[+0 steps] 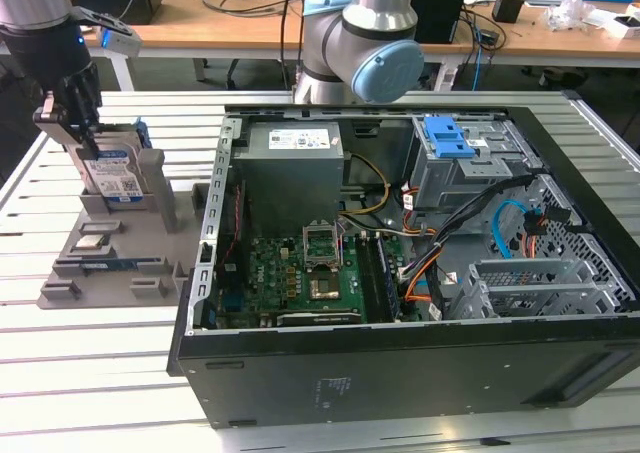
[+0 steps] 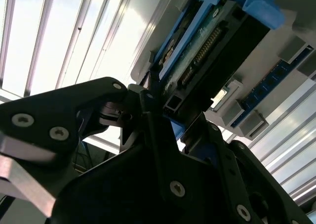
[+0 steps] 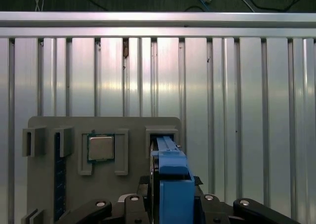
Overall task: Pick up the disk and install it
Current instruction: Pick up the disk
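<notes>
- Slatted aluminium table (image 1: 100, 373); behind it, at 12 o'clock in the exterior view, wooden desks with cables and boxes.
- An open computer case (image 1: 400, 373) lies on its side at the table's centre, with the motherboard (image 1: 300, 273) exposed. The grey power supply box (image 1: 295, 158) sits at 11 o'clock inside the case, and the metal drive cage with a blue latch (image 1: 448, 138) at 1 o'clock.
- A grey parts fixture (image 1: 60, 291) sits on the table at 9 o'clock from the case, just beside its wall.
- The disk (image 1: 112, 173) stands on edge in the fixture's far slot, label facing the exterior camera. Its blue frame shows in both wrist views, and its lower end is still in the slot.
- The gripper (image 1: 85, 138) hangs at the disk's upper end, at 10 o'clock in the exterior view. Its black fingers (image 2: 143, 98) bracket the disk's two flat sides and appear pressed against them, open no wider than the disk's thickness.
- In the first wrist view, a processor chip (image 3: 101, 148) rests in the pocket next to the disk's slot.
- The arm's blue-capped joint (image 1: 385, 68) shows at 12 o'clock behind the case.
</notes>
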Motion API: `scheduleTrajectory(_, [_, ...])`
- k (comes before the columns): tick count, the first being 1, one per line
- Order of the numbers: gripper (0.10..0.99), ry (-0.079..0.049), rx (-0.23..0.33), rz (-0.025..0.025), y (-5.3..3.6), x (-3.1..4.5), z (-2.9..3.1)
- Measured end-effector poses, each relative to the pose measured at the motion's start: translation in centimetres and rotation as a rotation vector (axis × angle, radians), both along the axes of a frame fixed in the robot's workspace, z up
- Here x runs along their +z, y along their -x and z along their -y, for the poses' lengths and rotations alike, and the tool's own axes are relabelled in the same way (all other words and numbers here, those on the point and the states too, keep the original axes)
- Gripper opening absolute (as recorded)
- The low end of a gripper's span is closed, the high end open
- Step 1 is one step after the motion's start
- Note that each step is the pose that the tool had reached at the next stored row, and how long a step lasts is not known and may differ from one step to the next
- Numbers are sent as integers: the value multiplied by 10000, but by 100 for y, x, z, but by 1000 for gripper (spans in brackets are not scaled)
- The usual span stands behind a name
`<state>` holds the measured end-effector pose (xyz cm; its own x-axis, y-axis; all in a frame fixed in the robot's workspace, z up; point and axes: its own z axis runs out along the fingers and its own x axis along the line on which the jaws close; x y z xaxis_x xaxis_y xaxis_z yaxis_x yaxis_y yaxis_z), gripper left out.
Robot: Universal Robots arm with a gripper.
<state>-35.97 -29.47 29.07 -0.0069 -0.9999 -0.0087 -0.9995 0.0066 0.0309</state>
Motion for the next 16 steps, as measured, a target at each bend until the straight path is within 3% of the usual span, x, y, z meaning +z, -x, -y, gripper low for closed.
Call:
scheduleTrajectory(2, [365, -1, 0, 0, 0, 0, 0])
scheduleTrajectory(16, [365, 10, -1, 0, 0, 0, -1])
